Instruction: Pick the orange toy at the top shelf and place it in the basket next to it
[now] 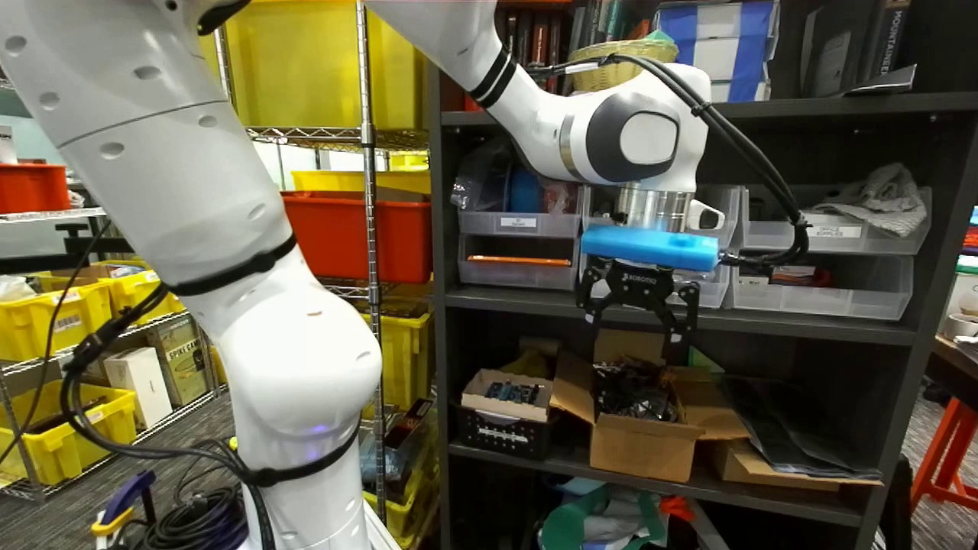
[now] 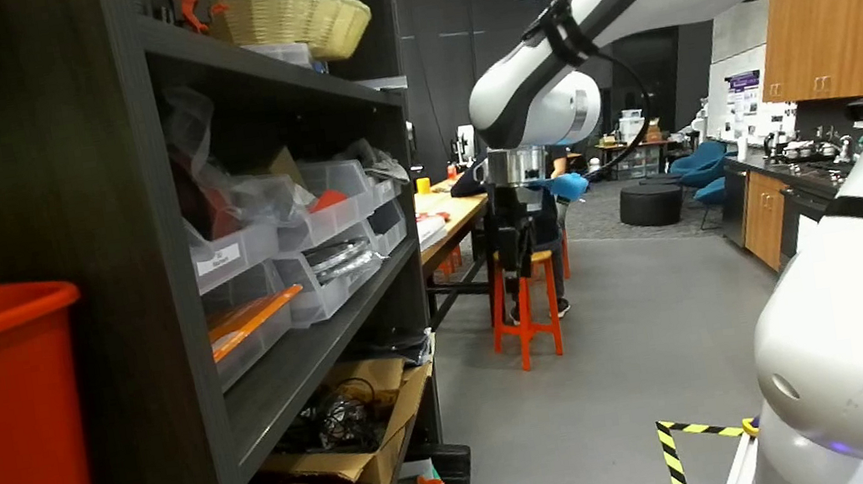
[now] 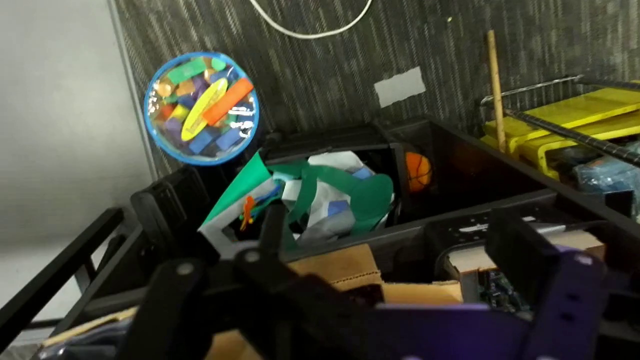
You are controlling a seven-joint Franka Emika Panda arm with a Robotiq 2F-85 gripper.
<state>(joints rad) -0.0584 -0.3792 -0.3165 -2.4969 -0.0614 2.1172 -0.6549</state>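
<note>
A small orange toy (image 2: 190, 7) stands at the edge of the top shelf (image 2: 263, 67) in an exterior view. Right beside it is the pale tan basket (image 2: 303, 19), its wide rim jutting past the shelf edge. The basket (image 1: 600, 76) also shows in an exterior view, partly covered by the arm and its cables; I cannot make out the toy there. My gripper (image 1: 633, 325) points down in front of the shelving, well below the top shelf and apart from both. Its jaws stand wide with nothing between them. In the wrist view the gripper (image 3: 395, 225) looks down on the lower shelves; toy and basket are out of view.
Clear plastic bins (image 1: 519, 221) fill the shelf behind the gripper. An open cardboard box (image 1: 642, 451) sits one shelf lower. A blue and white box (image 1: 714, 53) and books stand behind the basket. A red bin (image 2: 9, 419) is beside the shelving.
</note>
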